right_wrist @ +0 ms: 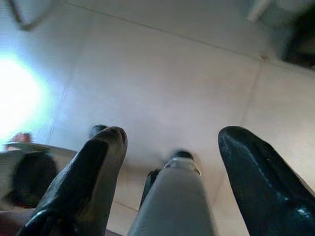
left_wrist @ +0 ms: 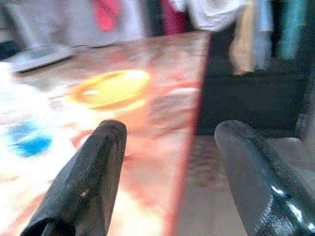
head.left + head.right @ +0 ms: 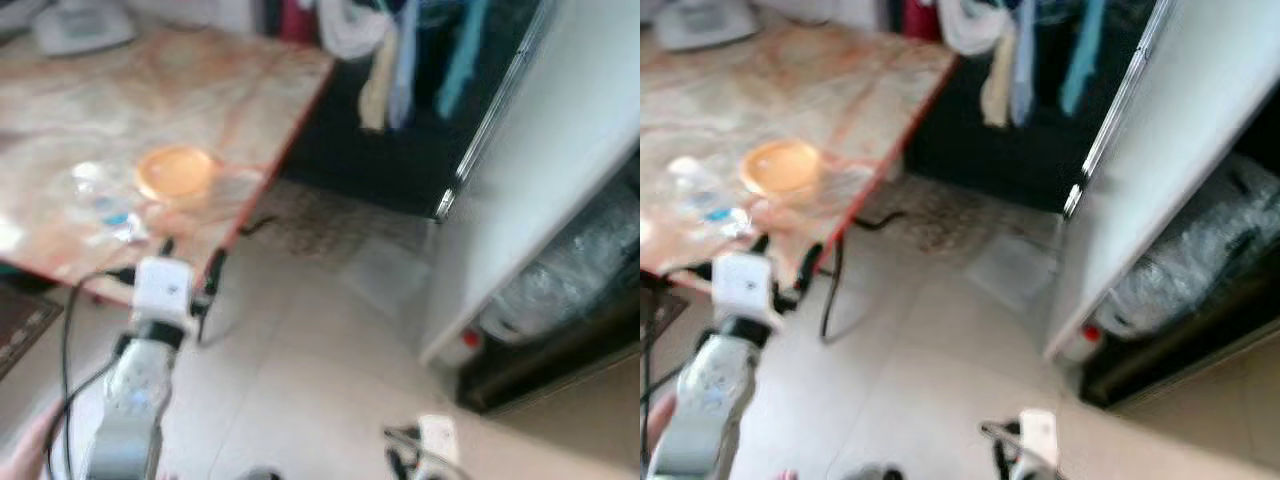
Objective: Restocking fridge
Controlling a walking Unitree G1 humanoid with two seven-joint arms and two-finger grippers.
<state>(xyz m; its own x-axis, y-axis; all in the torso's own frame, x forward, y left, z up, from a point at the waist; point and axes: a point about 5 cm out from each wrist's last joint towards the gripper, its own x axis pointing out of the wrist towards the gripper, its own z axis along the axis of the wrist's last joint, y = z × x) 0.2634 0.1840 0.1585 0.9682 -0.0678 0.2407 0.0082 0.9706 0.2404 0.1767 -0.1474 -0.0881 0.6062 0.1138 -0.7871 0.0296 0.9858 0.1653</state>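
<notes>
A: Fridge (image 3: 560, 170) stands open, right of the marble table (image 3: 200, 80); wrapped goods sit low inside. Anything carried over yet?

B: Nothing, I judge. The left gripper (image 3: 190, 270) hangs at the table's near edge, fingers (image 2: 88, 182) spread and empty. Orange bowl (image 3: 175, 170) and water bottle (image 3: 105, 205) lie on the table.

A: The right gripper (image 1: 170, 172)?

B: Spread wide over floor, well off the table, holding nothing. All restocking remains.

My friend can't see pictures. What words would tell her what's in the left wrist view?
The left gripper reaches toward the edge of a marbled table, jaws open and holding nothing. On the table sit an orange bowl and a blurry clear plastic bottle with a blue label. Clothes hang behind, over a dark space.
</notes>
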